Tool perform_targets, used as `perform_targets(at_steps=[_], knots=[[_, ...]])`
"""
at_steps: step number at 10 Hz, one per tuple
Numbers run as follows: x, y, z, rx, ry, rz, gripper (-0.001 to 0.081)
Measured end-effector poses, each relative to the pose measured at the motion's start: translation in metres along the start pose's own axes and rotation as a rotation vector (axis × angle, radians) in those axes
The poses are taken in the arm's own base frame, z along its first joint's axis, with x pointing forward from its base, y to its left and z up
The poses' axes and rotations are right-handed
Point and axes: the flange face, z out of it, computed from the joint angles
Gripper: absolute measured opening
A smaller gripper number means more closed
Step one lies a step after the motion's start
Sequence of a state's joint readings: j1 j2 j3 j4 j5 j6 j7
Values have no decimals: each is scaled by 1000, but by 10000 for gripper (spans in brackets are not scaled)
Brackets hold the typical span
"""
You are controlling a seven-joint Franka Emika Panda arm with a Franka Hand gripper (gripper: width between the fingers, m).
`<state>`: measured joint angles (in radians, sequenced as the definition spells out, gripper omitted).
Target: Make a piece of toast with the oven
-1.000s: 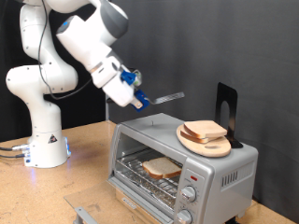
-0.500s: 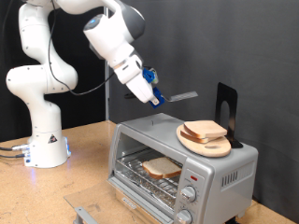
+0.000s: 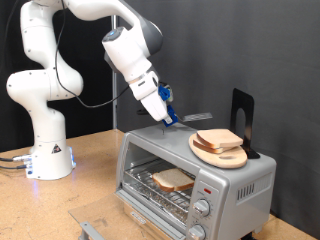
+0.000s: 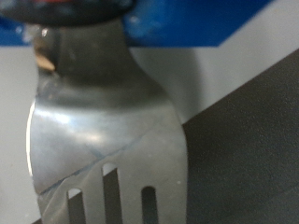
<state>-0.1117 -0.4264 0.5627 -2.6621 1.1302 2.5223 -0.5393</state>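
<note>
Your gripper (image 3: 166, 113) is clenched on the handle of a metal spatula (image 3: 197, 119), whose blade reaches out level above the top of the oven (image 3: 240, 180), just short of the round wooden board (image 3: 232, 157) that sits on the oven's roof. In the wrist view the slotted spatula (image 4: 107, 140) fills about half the picture.

As far as you can judge, the job is partly done: one piece of toast (image 3: 173, 180) already lies on the wire rack inside the oven, and the door hangs open. Two more slices (image 3: 219, 140) rest stacked on the board. The knobs (image 3: 202, 209) show no sign you could read either way.

You can make out the gripper's fingertips in the exterior view. The oven's lower front is cut off by the exterior view's bottom. The table (image 3: 90, 170) shows only in part.
</note>
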Motion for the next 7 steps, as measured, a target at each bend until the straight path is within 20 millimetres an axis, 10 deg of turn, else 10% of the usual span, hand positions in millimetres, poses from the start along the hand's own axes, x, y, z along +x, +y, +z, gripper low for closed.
perform_targets(at_steps=[3,4,7], knots=[[-3,4,6,3,-2,8,387],[-4,4,6,4,-3,9,569],[-5,7,6,17,7,14,704]])
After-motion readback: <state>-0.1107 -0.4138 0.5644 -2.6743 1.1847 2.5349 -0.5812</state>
